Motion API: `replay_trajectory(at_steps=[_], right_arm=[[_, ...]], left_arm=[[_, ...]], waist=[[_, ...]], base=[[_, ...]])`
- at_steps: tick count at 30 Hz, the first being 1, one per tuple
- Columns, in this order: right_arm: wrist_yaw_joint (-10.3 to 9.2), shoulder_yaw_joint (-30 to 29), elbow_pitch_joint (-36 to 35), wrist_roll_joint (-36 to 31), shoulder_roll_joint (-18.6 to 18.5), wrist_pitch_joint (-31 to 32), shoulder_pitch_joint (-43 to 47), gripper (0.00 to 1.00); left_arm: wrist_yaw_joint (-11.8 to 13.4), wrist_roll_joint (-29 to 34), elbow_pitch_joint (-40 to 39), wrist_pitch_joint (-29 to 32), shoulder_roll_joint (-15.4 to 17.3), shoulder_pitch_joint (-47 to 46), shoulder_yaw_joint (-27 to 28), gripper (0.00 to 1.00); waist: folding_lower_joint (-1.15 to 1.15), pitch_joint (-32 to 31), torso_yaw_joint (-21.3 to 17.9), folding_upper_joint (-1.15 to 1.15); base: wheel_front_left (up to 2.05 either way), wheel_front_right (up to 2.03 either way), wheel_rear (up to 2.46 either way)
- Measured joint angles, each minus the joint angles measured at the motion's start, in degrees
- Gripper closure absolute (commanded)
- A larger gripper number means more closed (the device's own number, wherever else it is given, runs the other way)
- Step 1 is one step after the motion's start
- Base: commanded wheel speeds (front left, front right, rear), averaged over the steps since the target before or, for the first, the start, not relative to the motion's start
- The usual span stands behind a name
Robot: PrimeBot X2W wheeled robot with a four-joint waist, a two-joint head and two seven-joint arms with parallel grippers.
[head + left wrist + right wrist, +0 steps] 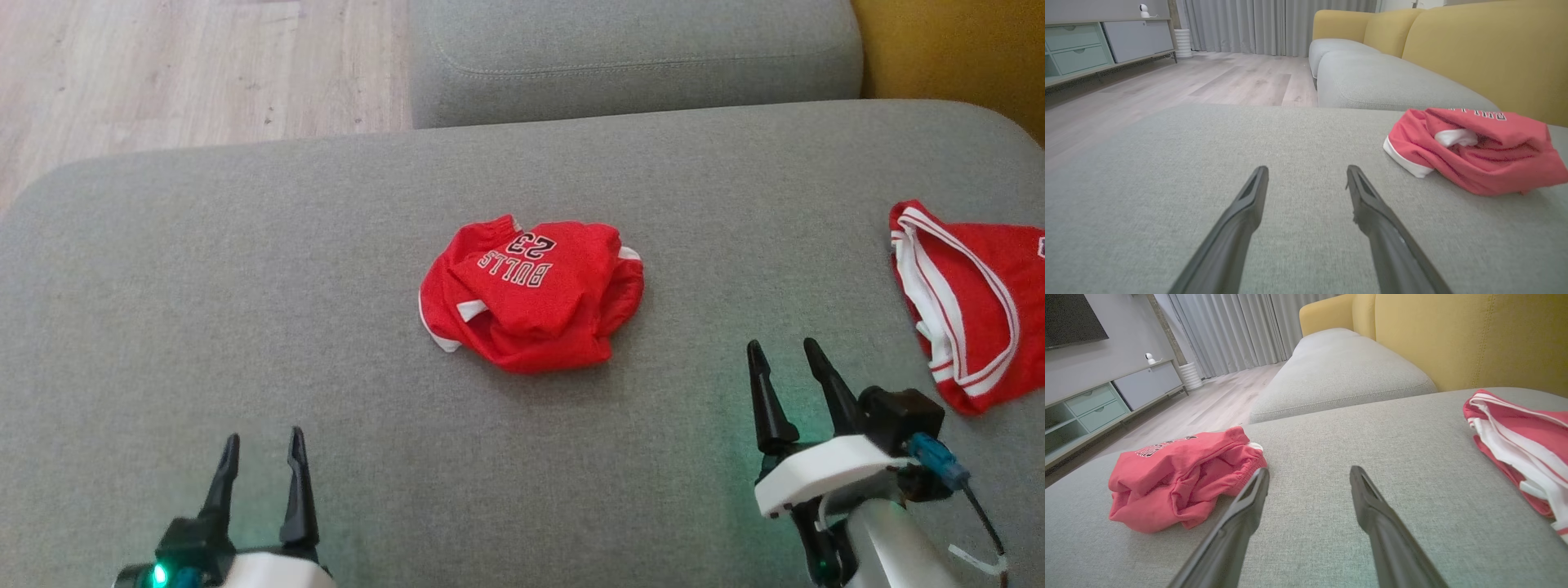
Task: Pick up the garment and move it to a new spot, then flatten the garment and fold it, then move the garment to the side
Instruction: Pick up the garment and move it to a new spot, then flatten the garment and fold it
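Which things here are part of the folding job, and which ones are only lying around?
For the job: crumpled red jersey; left gripper and right gripper, both open; grey cushion under it.
Lying about: red striped shorts, yellow backrest, cabinet.

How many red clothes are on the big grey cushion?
2. The crumpled red jersey lies in the middle of the grey cushion. The white-striped red garment lies at the right edge, partly out of the picture; more could hide beyond.
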Motion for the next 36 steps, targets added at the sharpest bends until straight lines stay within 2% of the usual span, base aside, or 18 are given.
replay_trajectory(at_steps=[4,13,21,27,29,36], right_arm=[[0.00,-0.21,0.03,0.01,0.03,0.00,-0.01,0.00],[0.00,0.51,0.66,-0.05,0.07,0.00,-0.30,0.00],[0.00,3.99,2.64,0.36,0.04,0.00,-6.36,0.00],[0.00,9.73,5.32,9.06,0.01,0.00,-12.76,0.00],[0.00,10.34,6.91,12.41,0.03,0.00,-13.11,0.00],[0.00,10.44,10.61,17.36,-0.07,0.00,-15.32,0.00]], left_arm=[[-1.20,1.46,-0.21,0.00,-0.90,1.04,0.82,0.00],[-2.16,2.75,-0.94,0.00,-1.27,-0.01,1.43,0.00],[-2.15,0.59,-0.90,0.00,-1.38,-2.38,-3.05,0.00],[-1.68,-0.74,-0.25,0.00,-1.40,-3.02,-5.65,0.00],[-1.64,-0.80,-0.11,0.00,-1.42,-3.02,-5.82,0.00],[-1.58,-0.79,-0.16,0.00,-1.41,-3.63,-5.87,0.00]], waist=[[0.00,-0.10,0.25,0.00],[0.01,1.71,1.13,0.00],[0.01,4.47,3.74,0.00],[0.02,6.44,7.72,0.00],[0.01,6.80,8.74,0.00],[0.02,8.76,10.42,0.00]], base=[[0.00,0.00,0.00],[0.00,0.00,0.00],[0.00,0.00,0.00],[0.00,0.00,0.00],[0.00,0.00,0.00],[0.00,0.00,0.00]])
